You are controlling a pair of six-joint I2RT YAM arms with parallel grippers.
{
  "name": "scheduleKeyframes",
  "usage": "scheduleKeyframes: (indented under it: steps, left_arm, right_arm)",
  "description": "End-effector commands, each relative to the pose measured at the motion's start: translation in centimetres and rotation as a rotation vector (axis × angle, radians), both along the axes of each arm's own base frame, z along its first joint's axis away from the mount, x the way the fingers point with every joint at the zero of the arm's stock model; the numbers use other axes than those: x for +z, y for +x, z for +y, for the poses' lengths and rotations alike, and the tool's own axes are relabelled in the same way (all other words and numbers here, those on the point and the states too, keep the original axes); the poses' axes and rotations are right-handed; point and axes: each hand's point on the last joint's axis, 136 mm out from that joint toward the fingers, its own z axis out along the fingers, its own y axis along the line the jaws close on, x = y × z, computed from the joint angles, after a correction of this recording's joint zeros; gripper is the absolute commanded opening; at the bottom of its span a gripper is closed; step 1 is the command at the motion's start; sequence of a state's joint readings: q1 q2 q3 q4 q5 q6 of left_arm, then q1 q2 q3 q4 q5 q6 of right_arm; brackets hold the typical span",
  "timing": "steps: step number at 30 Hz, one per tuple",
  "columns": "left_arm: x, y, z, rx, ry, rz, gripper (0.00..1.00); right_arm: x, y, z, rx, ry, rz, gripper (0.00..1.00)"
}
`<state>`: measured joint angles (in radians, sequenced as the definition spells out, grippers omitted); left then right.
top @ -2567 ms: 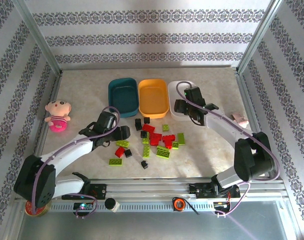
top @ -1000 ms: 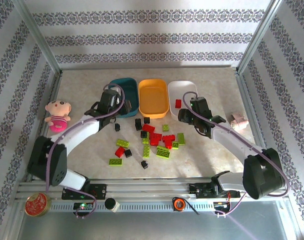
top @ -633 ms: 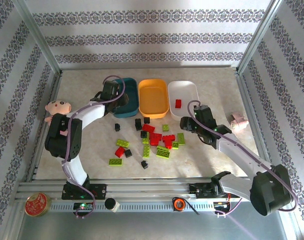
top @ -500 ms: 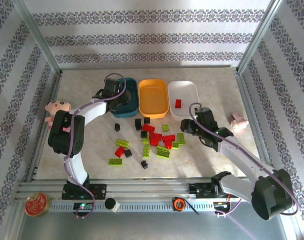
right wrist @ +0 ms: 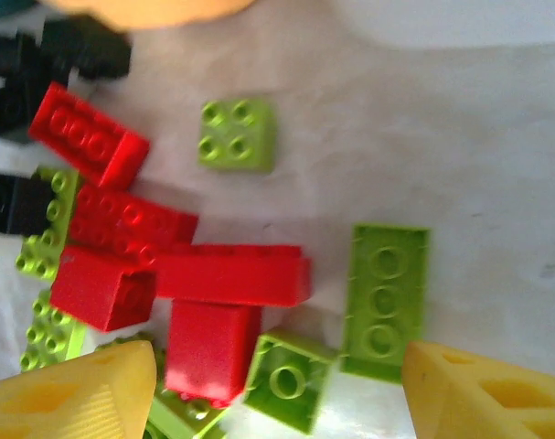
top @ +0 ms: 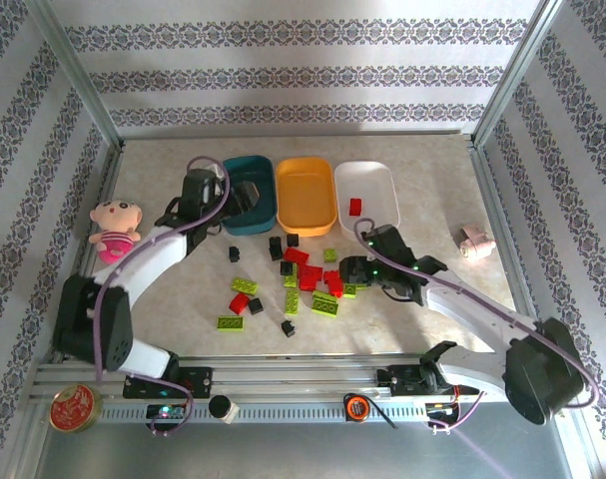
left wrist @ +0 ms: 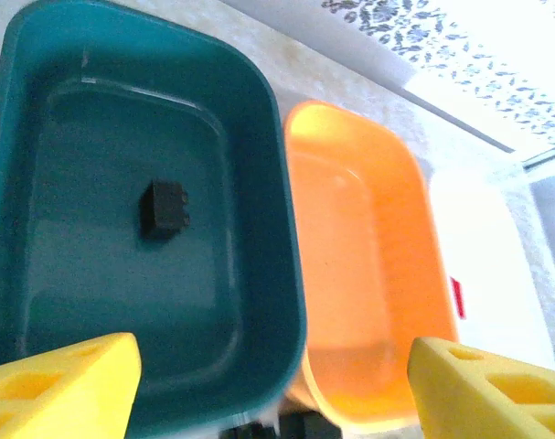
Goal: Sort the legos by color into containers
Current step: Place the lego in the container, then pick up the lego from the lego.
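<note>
1. Patterned wallpaper panels fence a pale marbled table [top: 432, 185]. Above its middle the right claw [right wrist: 277, 393] hangs low over the loose legos [right wrist: 231, 274], fingers spread and nothing between them.
2. Risk there: red and lime bricks lie touching in that heap. A closing pinch could catch two colours at once, or squeeze one brick sideways and scatter its neighbours.
3. The left claw [left wrist: 277, 398] is also parted and empty. It is poised at the near rim of the dark teal tub [left wrist: 76, 302], toward the table's far edge.
4. Risk there: a low swing toward the pile could clip that rim and shove the tub, which stands just beside the orange tub [left wrist: 350, 274]. Black bricks lying close to the tubs' near rims could be knocked too.
5. Containers: three in a row, teal, orange, then the white tub [top: 377, 185].
6. Already sorted: one black brick [left wrist: 167, 206] in the teal tub, one red brick [top: 354, 207] in the white, none in the orange.
7. Still loose: the right wrist view shows five red, about six lime and three black, some cut by the frame. Overhead, a few more lie toward the near edge; I judge roughly twenty in all, since some are covered.
8. Bystanders: one pink doll [top: 116, 228] by the left edge, one red tin [top: 68, 407] off the near left corner, and one small pink object [top: 474, 239] by the right edge.
</note>
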<state>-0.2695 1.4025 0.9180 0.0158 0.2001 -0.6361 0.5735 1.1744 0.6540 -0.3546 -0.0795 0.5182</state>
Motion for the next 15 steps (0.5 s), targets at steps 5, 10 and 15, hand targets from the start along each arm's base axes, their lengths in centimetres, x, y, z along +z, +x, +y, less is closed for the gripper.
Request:
scheduleKeyframes:
  steps: [5, 10, 15]
  left_arm:
    - [-1.6, -6.8, 0.4, -0.020, -0.079, 0.032, 0.94]
    - [-2.5, -10.3, 2.3, 0.021, -0.052, 0.032, 1.00]
    - [-2.9, -12.3, 4.6, 0.103, 0.001, 0.030, 1.00]
  right_arm:
    - [2.0, 1.1, 9.0, 0.176, 0.054, -0.067, 0.72]
    - [1.3, 2.0, 13.2, 0.219, 0.030, -0.077, 0.71]
    - [-1.0, 2.7, 14.5, 0.179, -0.036, -0.036, 0.67]
